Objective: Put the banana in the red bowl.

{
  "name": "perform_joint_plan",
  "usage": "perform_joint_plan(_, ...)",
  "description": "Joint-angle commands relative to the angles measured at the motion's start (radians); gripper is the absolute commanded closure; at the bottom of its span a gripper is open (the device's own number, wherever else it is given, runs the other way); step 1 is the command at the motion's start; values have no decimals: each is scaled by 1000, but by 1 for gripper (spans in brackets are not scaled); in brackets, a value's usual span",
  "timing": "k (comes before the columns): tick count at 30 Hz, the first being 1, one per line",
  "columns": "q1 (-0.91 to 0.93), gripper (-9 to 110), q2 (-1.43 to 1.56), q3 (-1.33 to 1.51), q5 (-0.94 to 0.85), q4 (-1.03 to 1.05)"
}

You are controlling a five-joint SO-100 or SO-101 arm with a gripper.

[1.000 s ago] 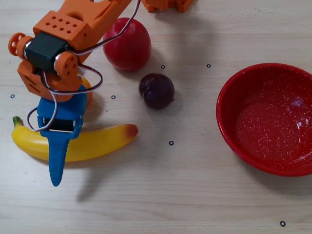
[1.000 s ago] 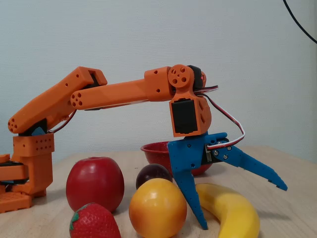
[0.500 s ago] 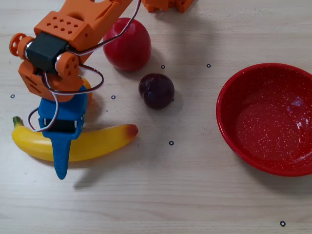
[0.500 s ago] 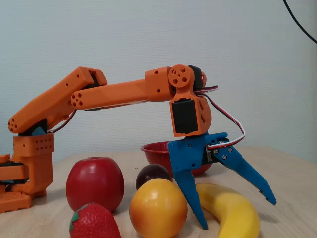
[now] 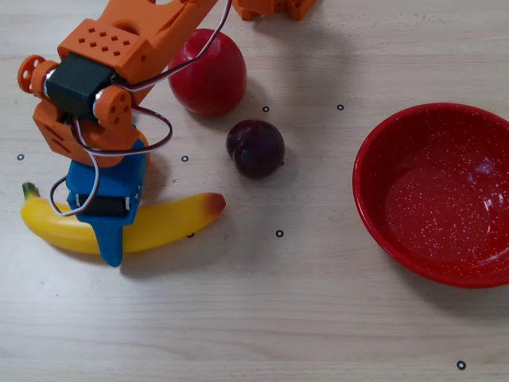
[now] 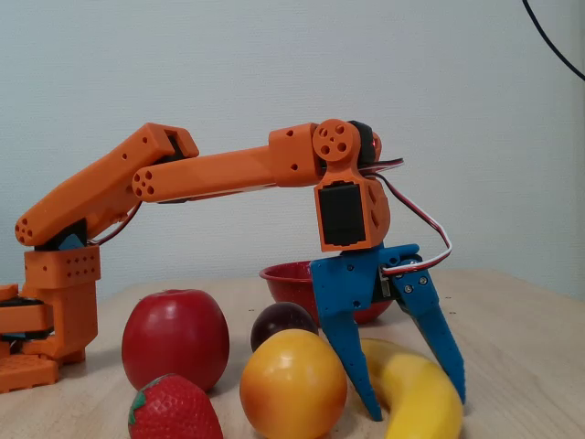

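The yellow banana [image 5: 175, 223] lies on the wooden table at the left of the overhead view, green stem to the left and reddish end to the right. My blue gripper [image 5: 110, 235] points down over its middle, one finger on each side, shut on it. The fixed view shows both fingers pressed against the banana [image 6: 430, 421], with the gripper [image 6: 416, 407] straddling it. Far off at the right of the overhead view sits the red bowl [image 5: 366, 159], with nothing in it; in the fixed view only the red bowl's rim [image 6: 283, 273] shows behind the gripper.
A red apple [image 5: 208, 72] and a dark plum [image 5: 255, 148] lie between the banana and the bowl. An orange fruit [image 6: 292, 384] and a strawberry [image 6: 174, 410] stand close beside the gripper. The arm's base [image 6: 50, 320] is at the left.
The outer finger swung in from wide open and closed against the banana. The banana shifted slightly toward the arm.
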Motion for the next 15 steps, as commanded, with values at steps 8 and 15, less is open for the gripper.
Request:
perform_joint_plan(8, 40, 101, 34, 18, 43, 34)
perform_joint_plan(15, 43, 101, 60, -31, 5, 41)
